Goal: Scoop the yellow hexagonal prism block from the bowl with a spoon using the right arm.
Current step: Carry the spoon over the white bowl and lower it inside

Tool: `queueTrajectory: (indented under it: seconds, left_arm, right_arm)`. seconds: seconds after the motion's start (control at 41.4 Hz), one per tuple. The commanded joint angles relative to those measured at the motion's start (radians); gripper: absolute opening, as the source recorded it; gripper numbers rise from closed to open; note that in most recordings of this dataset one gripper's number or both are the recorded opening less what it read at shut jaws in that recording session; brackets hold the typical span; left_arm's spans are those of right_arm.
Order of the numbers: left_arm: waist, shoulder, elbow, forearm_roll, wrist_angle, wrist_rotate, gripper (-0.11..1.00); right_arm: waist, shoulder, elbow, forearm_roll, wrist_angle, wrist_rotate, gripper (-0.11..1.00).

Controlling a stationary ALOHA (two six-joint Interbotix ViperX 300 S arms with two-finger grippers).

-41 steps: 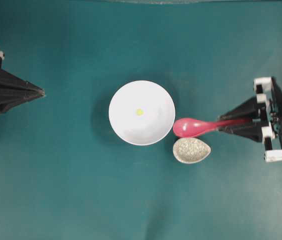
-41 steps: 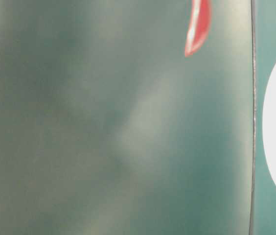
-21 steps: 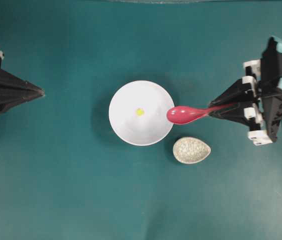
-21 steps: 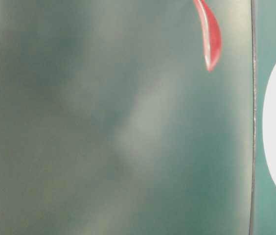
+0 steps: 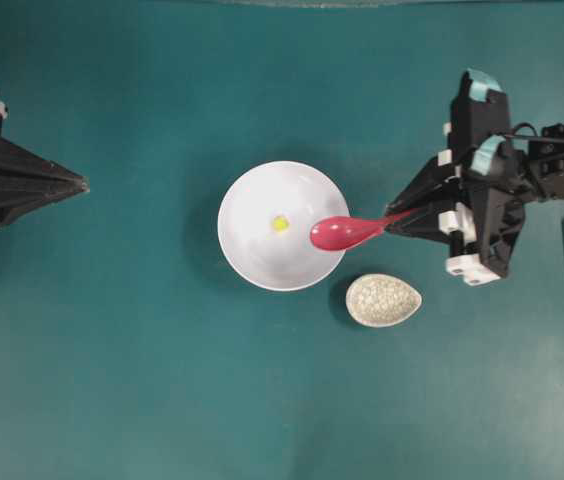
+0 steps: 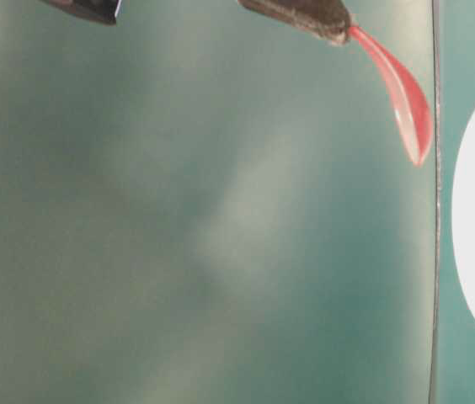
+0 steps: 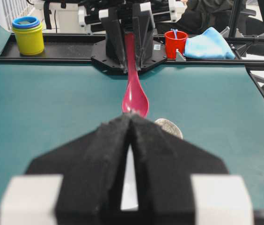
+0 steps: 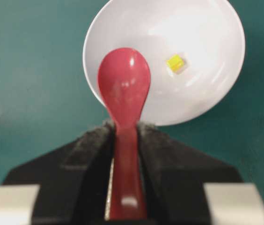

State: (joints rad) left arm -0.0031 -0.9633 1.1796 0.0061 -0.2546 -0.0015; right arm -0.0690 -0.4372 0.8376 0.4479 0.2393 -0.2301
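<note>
The yellow hexagonal prism block [image 5: 279,224] lies near the middle of the bowl [image 5: 252,255], ahead of the right end effector [image 5: 394,222] and a little to one side of the line the spoon [image 5: 340,233] points along. That end effector is clenched on the spoon's handle, with the scoop jutting forward over the bowl's near rim; in the right wrist view the scoop [image 8: 124,79] covers that rim while the block [image 8: 175,63] sits beyond it and off to the right. The left end effector [image 5: 80,184] rests well apart on the far side of the bowl, its black fingers [image 7: 113,154] pressed together on nothing.

The likely trouble lies in the block's size: being much smaller than the scoop, it could skid ahead of the spoon's lip up the bowl's smooth slope instead of riding in. A steep descent could also knock the rim and shove or tip the bowl on the counter [image 5: 162,400]. The narrow handle might twist in the grip.

A small beige crackle-patterned dish [image 5: 383,300] sits beside the bowl, just off the spoon's side and below its path; it appears clear of the approach. Nothing stands between scoop and block.
</note>
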Motion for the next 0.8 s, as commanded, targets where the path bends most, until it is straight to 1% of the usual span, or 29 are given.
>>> queueTrajectory:
  seconds: [0.0,0.411,0.507,0.628,0.773]
  left_arm:
    - [-0.002,0.005,-0.031,0.003,-0.011,-0.002,0.03]
    - [-0.002,0.005,-0.037,0.003,-0.011,-0.009,0.03]
    - [-0.002,0.005,-0.037,0.003,-0.011,-0.011,0.03]
    - [-0.002,0.005,-0.037,0.003,-0.011,-0.011,0.03]
    - [-0.002,0.005,-0.037,0.003,-0.012,-0.011,0.03]
  right_arm:
    - [-0.005,0.0,-0.032,-0.005,-0.003,0.0,0.24]
    - [-0.005,0.002,-0.034,-0.011,0.014,0.0,0.24]
    - [-0.006,0.005,-0.034,-0.029,0.018,0.0,0.24]
    - [-0.02,0.02,-0.043,-0.074,0.029,0.002,0.24]
    - [-0.046,0.057,-0.069,-0.095,0.067,0.002,0.24]
